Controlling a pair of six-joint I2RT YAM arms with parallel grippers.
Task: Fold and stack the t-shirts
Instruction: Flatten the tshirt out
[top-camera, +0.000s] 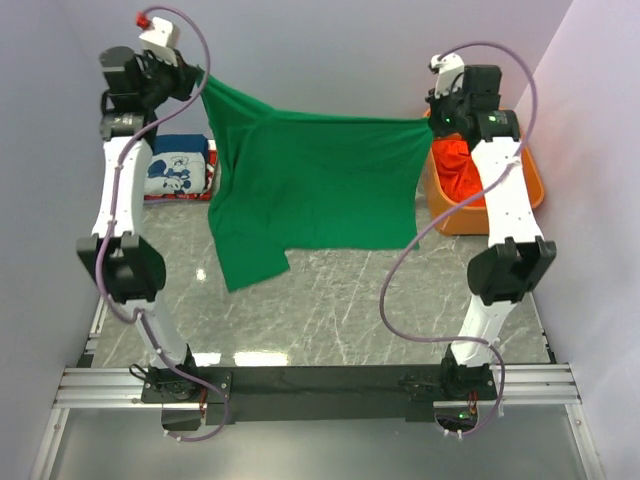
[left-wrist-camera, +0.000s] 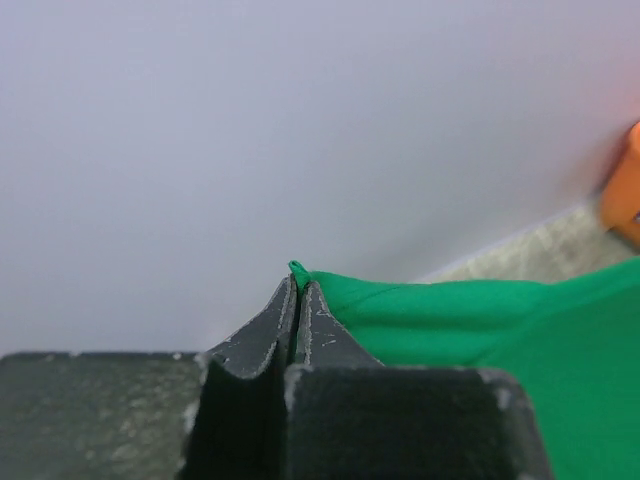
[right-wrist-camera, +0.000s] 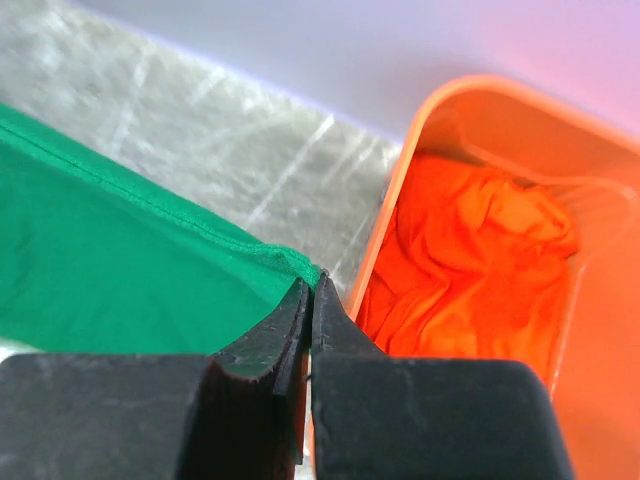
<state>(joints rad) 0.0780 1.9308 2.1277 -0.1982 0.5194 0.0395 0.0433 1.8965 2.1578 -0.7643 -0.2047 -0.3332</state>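
At the far left the left hand (top-camera: 197, 80) is up high above the tabletop (top-camera: 340, 310). Its two fingers (left-wrist-camera: 325, 330) are pressed tight together on one corner of the green t-shirt (top-camera: 320, 175), and a small tuft of green pokes out past the tips.

Below that arm, at the far left of the tabletop against the wall, a dark blue t-shirt (top-camera: 178, 165) with a white cartoon print lies folded flat. It sits on a red t-shirt (top-camera: 172, 196), of which only the edge shows.

The green t-shirt hangs like a curtain across the middle, stretched between the two hands, with its top edge pulled nearly straight and dipping a little in the middle. Its left part droops lower than the right, down toward the marble. Whether that lowest tip touches the tabletop, I cannot tell.

On the right, the right hand (top-camera: 426, 122) is raised too, a little lower than the left. It is clamped narrow on the other top corner, the stitched hem running into its fingers.

Just beside and beneath that hand, at the far right, stands the orange bin (top-camera: 465, 222), with an orange-red t-shirt (right-wrist-camera: 470, 250) crumpled inside it.
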